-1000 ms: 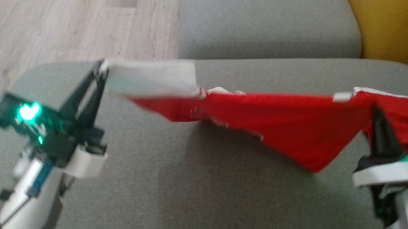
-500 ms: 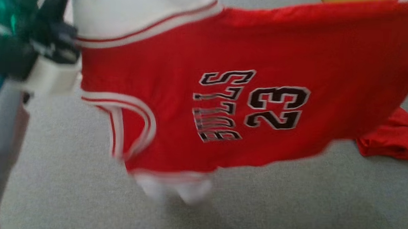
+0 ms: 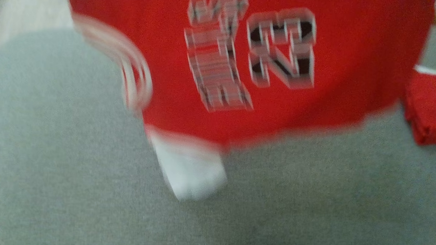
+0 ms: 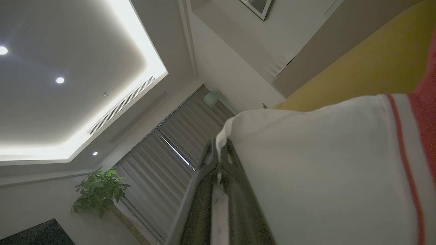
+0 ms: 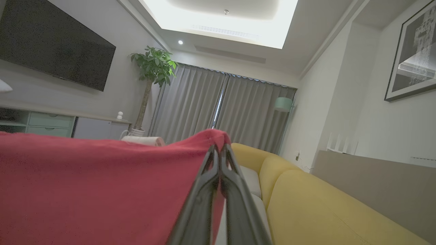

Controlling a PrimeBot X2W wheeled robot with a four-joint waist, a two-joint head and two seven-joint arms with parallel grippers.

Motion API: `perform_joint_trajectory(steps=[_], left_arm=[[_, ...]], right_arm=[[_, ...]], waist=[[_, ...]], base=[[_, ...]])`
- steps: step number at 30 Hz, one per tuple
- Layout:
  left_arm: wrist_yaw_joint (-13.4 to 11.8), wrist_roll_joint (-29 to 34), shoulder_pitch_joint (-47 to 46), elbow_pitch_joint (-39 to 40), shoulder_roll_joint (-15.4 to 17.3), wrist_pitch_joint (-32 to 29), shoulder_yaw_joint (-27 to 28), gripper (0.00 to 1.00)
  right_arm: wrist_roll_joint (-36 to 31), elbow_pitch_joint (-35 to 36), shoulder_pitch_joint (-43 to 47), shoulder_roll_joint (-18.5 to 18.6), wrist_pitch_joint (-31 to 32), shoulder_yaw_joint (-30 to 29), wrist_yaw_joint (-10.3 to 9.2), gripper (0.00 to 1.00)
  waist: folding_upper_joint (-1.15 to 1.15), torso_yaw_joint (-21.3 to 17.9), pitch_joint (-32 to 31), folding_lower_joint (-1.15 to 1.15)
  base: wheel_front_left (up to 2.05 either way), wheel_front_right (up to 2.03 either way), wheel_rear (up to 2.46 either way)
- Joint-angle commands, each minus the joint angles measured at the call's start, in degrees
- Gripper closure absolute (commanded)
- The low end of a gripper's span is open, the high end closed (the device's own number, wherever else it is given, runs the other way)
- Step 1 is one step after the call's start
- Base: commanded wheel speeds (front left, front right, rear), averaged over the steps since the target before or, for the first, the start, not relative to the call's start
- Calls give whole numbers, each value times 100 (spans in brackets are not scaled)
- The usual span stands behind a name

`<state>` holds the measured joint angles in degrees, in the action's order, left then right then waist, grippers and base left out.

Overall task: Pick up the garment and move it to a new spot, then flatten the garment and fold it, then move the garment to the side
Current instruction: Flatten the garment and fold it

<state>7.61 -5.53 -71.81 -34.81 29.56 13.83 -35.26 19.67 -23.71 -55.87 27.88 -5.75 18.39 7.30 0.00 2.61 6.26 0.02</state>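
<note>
Garment [image 3: 351,51]: red jersey, white sleeve, striped trim, lettering blurred. It is held spread between both pairs of jaws and is hung below them over a grey cushion [image 3: 74,175]. Left gripper [image 4: 219,149]: the jaws are closed tight on the white sleeve's edge, with cloth spread to their right in the wrist view. Right gripper [image 5: 219,149]: the jaws are clamped on a red corner, with cloth draped to their left. A yellow sofa [image 5: 323,204] is seen beyond the right jaws.
</note>
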Motion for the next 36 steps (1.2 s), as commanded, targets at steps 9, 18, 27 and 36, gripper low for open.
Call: perform_joint_trajectory(steps=[9, 18, 27, 36], left_arm=[[-378, 140, -1374, 380, -5, 115, 516, 100], [-310, 6, -65, 1277, 76, 116, 539, 100], [-484, -199, 2547, 2221, 251, 117, 711, 100], [-512, -443, 5095, 2577, 304, 117, 589, 100]], right_arm=[[-290, -1220, -1594, -137, -865, 71, 19, 100], [-457, -1513, -1277, -80, -922, 174, 19, 100], [105, -1186, 888, -56, -924, -263, 19, 100], [644, -419, 3154, 43, -924, -432, 19, 100]], waist=[[0, 147, 1319, -2], [0, 343, 1901, -2], [0, 343, 1351, -2], [0, 284, 533, -2]], base=[[0, 0, 0], [0, 0, 0], [0, 0, 0], [0, 0, 0]])
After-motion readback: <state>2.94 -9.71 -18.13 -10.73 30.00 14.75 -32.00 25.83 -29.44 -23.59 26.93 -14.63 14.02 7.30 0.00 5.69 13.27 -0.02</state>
